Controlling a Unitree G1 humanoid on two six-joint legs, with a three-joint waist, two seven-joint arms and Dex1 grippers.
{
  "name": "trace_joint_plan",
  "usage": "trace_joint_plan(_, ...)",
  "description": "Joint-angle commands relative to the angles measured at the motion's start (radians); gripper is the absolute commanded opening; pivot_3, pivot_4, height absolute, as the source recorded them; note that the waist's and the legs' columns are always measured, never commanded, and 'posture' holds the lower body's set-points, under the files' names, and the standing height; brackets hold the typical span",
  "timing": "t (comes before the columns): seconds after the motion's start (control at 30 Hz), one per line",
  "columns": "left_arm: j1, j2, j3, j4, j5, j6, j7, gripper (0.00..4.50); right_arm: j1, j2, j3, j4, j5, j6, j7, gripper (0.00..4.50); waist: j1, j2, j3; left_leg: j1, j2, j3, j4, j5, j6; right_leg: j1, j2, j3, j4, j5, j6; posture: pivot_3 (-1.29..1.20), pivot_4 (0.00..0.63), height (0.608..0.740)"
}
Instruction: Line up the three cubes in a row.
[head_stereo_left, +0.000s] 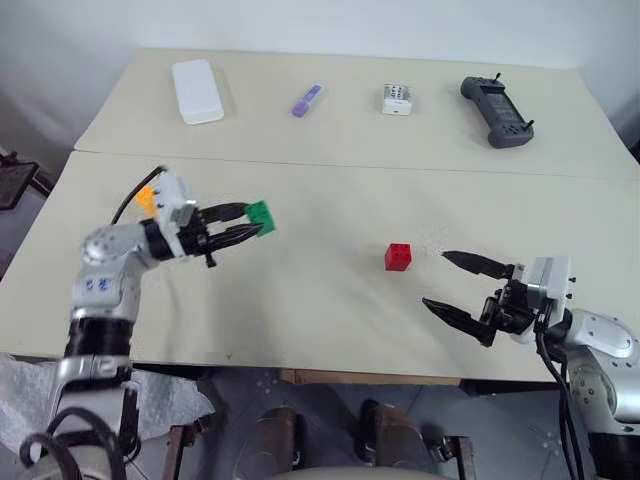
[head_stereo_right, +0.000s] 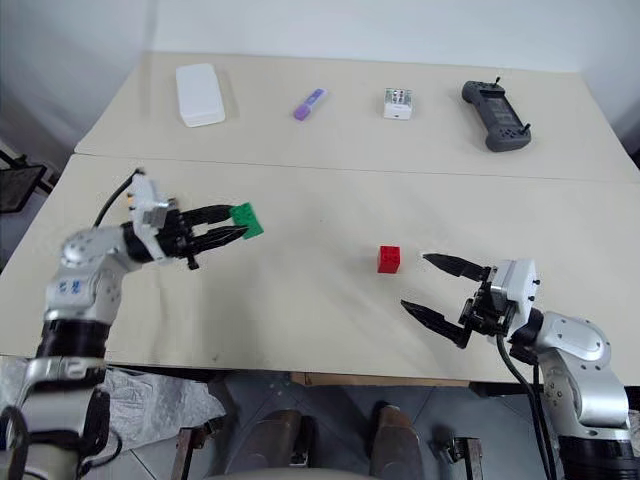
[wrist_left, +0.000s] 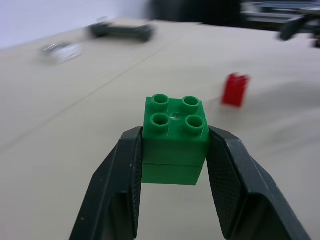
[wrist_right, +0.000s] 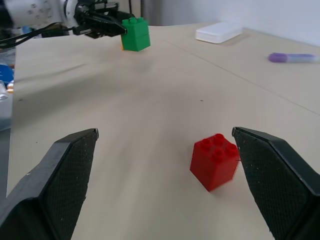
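Left gripper (head_stereo_left: 248, 222) clamped on the green cube (head_stereo_left: 260, 216), one black finger against each side, studs up, cube lifted clear of the table (head_stereo_left: 300, 320) over its left half. In the left wrist view, green cube (wrist_left: 175, 137) squeezed between the two finger pads (wrist_left: 127, 185), red cube beyond it on the table.

Orange-yellow cube (head_stereo_left: 146, 198) on the table at far left, mostly hidden behind the left wrist, only a corner showing.

Red cube (head_stereo_left: 398, 257) upright on the table right of centre, studs up, well apart from the green one. In the right wrist view, red cube (wrist_right: 215, 161) sitting nearer one finger, untouched.

Right gripper (head_stereo_left: 456, 283) spread wide and holding nothing, level above the table near the front edge, fingertips pointing toward the red cube and stopping just short of it.

Along the far section of the table: flat white box (head_stereo_left: 197, 91) at left, purple marker (head_stereo_left: 307, 100) next, small white-grey box (head_stereo_left: 398, 99) further right, black handheld controller (head_stereo_left: 496, 110) at far right. All four well apart from the cubes and from both grippers.
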Motion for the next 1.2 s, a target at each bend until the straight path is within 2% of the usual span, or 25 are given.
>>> trace_joint_plan(0.03, -0.11, -0.097, -0.116, 0.224, 0.105, -0.145, -0.124, 1.48, 0.024, -0.009, -0.045, -0.054, 0.015, -0.012, -0.025, 4.5, 0.002, 0.0, 0.0, 0.0, -0.001, 0.001, 0.0, 0.0, 0.0, 0.0, 0.0, 0.0, 0.0, 0.0, 0.0, 0.0, 0.15, 0.74)
trace_joint_plan(0.27, -0.25, -0.208, -0.146, 0.585, 0.217, -0.337, -0.125, 1.48, 0.081, -0.005, -0.061, -0.113, 0.019, -0.009, -0.055, 4.5, -0.021, -0.002, 0.001, -0.003, 0.0, 0.013, -0.002, 0.0, 0.0, -0.005, 0.003, -0.003, -0.001, 0.0, 0.0, 0.0, 0.15, 0.74)
trace_joint_plan(0.5, -0.287, -0.232, -0.116, 0.693, 0.244, -0.386, -0.145, 1.48, 0.135, 0.01, -0.061, -0.14, 0.016, -0.019, -0.078, 4.5, -0.019, -0.003, 0.001, -0.003, 0.003, 0.014, 0.0, 0.0, 0.002, -0.005, 0.0, -0.002, 0.0, 0.0, 0.001, 0.0, 0.15, 0.74)
trace_joint_plan(0.7, -0.292, -0.21, -0.078, 0.69, 0.248, -0.435, -0.126, 3.42, 0.102, 0.009, -0.018, -0.126, 0.018, -0.008, -0.067, 4.5, -0.02, -0.003, 0.001, -0.003, 0.003, 0.009, 0.0, 0.0, 0.003, -0.005, -0.001, -0.002, 0.0, 0.001, 0.001, 0.0, 0.15, 0.74)
trace_joint_plan(0.73, -0.283, -0.19, -0.062, 0.668, 0.234, -0.441, -0.14, 3.7, 0.082, 0.009, 0.0, -0.121, 0.019, -0.003, -0.061, 4.5, -0.02, -0.003, 0.001, -0.003, 0.003, 0.007, 0.0, 0.0, 0.003, -0.005, -0.001, -0.002, 0.0, 0.001, 0.001, 0.0, 0.15, 0.74)
trace_joint_plan(0.83, -0.224, -0.123, -0.006, 0.568, 0.181, -0.433, -0.18, 3.7, 0.02, 0.014, 0.053, -0.11, 0.026, 0.02, -0.051, 4.5, -0.027, -0.003, 0.001, -0.003, 0.003, 0.006, 0.0, 0.0, 0.003, -0.006, -0.001, -0.002, 0.001, 0.001, 0.001, 0.0, 0.15, 0.74)
trace_joint_plan(0.9, -0.121, -0.069, 0.045, 0.406, 0.122, -0.37, -0.174, 3.87, -0.031, 0.027, 0.091, -0.107, 0.039, 0.046, -0.05, 4.5, -0.035, -0.002, 0.001, -0.002, 0.004, 0.006, -0.001, 0.0, 0.003, -0.006, -0.001, -0.002, 0.001, 0.001, 0.001, 0.0, 0.15, 0.74)
trace_joint_plan(1.0, 0.135, 0.0, 0.16, 0.032, 0.017, -0.225, -0.035, 4.48, -0.112, 0.06, 0.153, -0.093, 0.039, 0.06, -0.044, 4.5, -0.058, -0.002, 0.001, 0.0, 0.005, 0.006, -0.002, -0.001, 0.002, -0.006, -0.001, -0.001, 0.001, 0.0, 0.001, 0.0, 0.15, 0.74)
trace_joint_plan(1.1, 0.388, 0.003, 0.3, -0.245, -0.046, -0.119, 0.162, 4.48, -0.182, 0.081, 0.201, -0.061, 0.022, 0.063, -0.029, 4.5, -0.049, -0.002, 0.001, -0.001, 0.004, 0.002, -0.001, -0.002, 0.003, -0.006, -0.002, -0.002, 0.002, 0.0, 0.0, 0.0, 0.15, 0.74)
trace_joint_plan(1.2, 0.633, -0.061, 0.476, -0.462, -0.099, -0.054, 0.401, 4.48, -0.277, 0.123, 0.253, -0.007, -0.014, 0.03, -0.017, 4.5, -0.049, -0.002, 0.001, 0.0, 0.003, 0.001, 0.0, -0.003, 0.003, -0.005, -0.003, 0.0, 0.002, 0.0, 0.0, 0.0, 0.15, 0.74)
